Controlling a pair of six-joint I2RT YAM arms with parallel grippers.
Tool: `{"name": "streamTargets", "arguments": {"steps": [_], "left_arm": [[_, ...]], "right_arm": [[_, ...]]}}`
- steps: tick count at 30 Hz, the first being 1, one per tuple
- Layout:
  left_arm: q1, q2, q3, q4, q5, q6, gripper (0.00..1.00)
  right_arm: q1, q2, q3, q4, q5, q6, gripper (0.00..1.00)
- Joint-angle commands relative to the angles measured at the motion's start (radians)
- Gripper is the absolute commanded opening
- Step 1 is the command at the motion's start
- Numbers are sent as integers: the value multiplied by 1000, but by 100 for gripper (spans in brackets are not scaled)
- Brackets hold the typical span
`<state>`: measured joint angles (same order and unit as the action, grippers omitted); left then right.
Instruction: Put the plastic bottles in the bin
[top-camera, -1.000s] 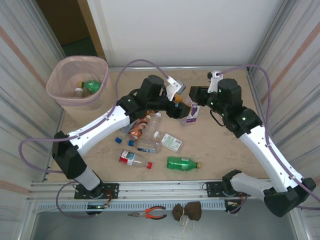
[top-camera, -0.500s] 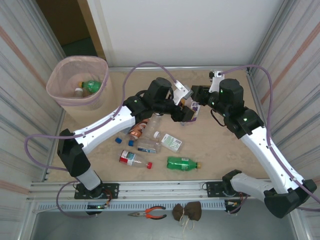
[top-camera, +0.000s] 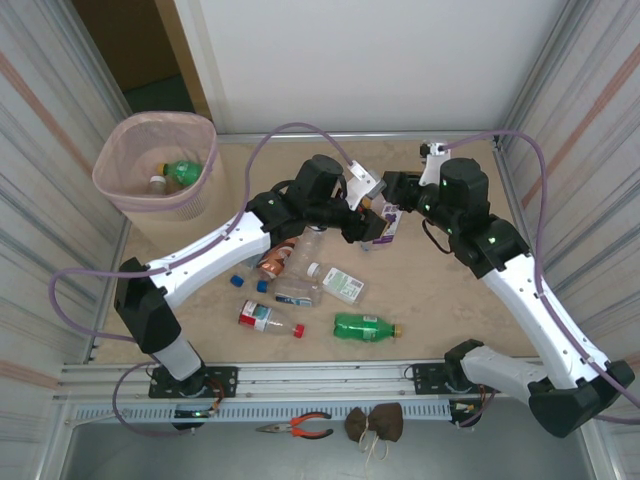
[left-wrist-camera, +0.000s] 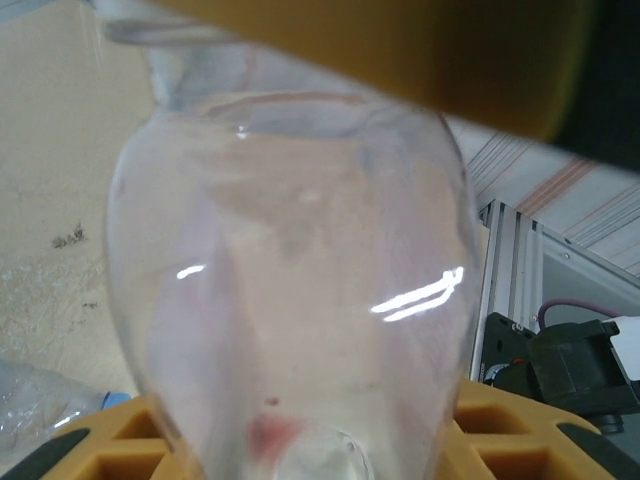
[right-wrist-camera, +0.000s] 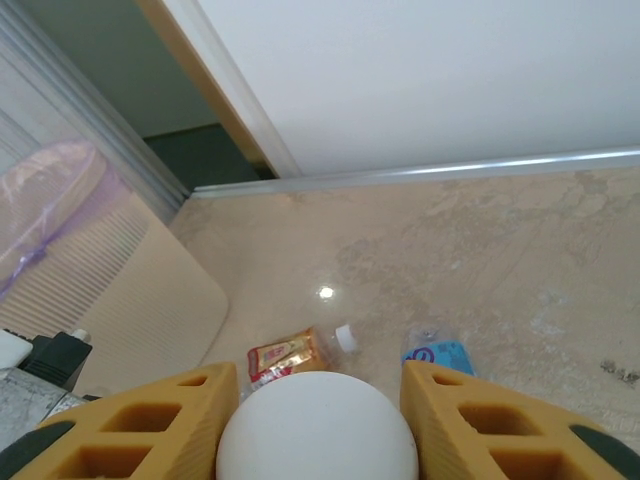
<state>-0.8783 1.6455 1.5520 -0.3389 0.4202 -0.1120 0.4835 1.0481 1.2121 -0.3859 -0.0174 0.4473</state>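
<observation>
clear plastic, smooth and bulbous, is what the left hand (top-camera: 368, 215) pinches: a clear bottle (left-wrist-camera: 290, 280) squeezed between blurred orange fingers (left-wrist-camera: 420, 60), its ends hidden by them and by the frame edge. seen from above, that hand sits well right of the bin (top-camera: 150, 205), nearly touching the right hand (top-camera: 390, 203), and the two black bodies cover most of what they hold. the right hand's ribbed yellow fingers (right-wrist-camera: 170, 430) press on either side of a white dome (right-wrist-camera: 316, 425), glossy and cut off below; which bottle it belongs to cannot be told. a purple-label bottle (top-camera: 391, 222) peeks out under both hands. the bin, beige and tapered with a pale pink liner, holds a green bottle (top-camera: 186, 172) and a small bottle (top-camera: 157, 183) too tiny to make out. right of the bin and nearer the arm bases, loose bottles (top-camera: 300, 292) lie scattered on the mottled beige tabletop (top-camera: 440, 290).
</observation>
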Motion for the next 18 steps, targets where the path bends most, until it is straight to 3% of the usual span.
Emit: {"name": "streamTargets", "arguments": {"steps": [1,5,12,18], "left_arm": [[-8,-32,5,26,26,36,40],[-6,-47,16,3,7,62,40],[25,-98,11,-46,-21,90,40],[106,-180,-2,-92,-29,97,40]], "right_arm": [[-2,-42,24,12,-5,27,53],[-3,-53,34,-10,19,22,66],[-7,-131,50,-40,56,-3,68],[-9,-174,55,-59,94,-22,70]]}}
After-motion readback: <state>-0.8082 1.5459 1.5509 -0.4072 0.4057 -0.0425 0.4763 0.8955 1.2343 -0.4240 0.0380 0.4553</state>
